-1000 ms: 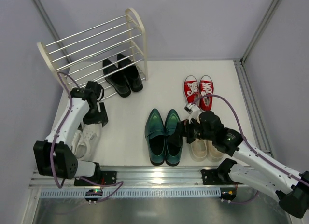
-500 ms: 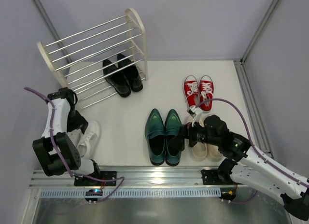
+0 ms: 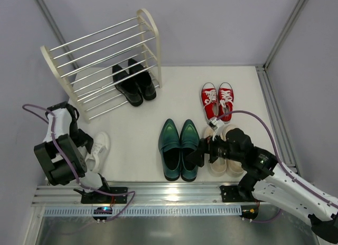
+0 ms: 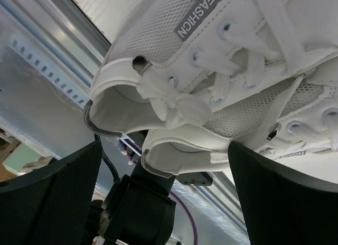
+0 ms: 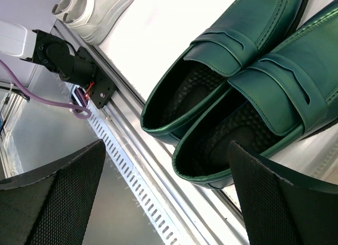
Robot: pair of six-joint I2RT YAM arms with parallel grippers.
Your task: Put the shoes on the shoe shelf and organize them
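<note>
**Left arm.** You are keeping it folded tight by the left wall, wrist tipping down and back toward its base. The left pincer (image 4: 163, 144) is hanging spread, its fingers flanking the heels of the white sneakers (image 4: 211, 71). Whether they are touching the sneakers cannot be told. The pose is probably lining up a pair grasp.

**White sneakers.** They are lying side by side at the table's (image 3: 174, 78) near left, just in front of the shelf (image 3: 145, 18).

**Shelf.** It is standing slanted in the far left corner, with its upper tiers sitting bare.

**Black shoes** (image 3: 134, 82). They are resting at the shelf's lowest level, on the right half. Whether they are on the rods or the table cannot be told.

**Green loafers** (image 3: 179, 149). They are waiting paired at centre, toes pointing away from you.

**Right arm.** You are reaching it leftward and low. The right pincer (image 5: 166, 144) is hovering wide open over the loafers' heel openings, likely aiming at both heels.

**Beige sneakers** (image 3: 214, 165). They are sitting just beside the loafers, partly hidden under the right arm.

**Red sneakers** (image 3: 217, 100). They are lying beyond the beige pair.
</note>
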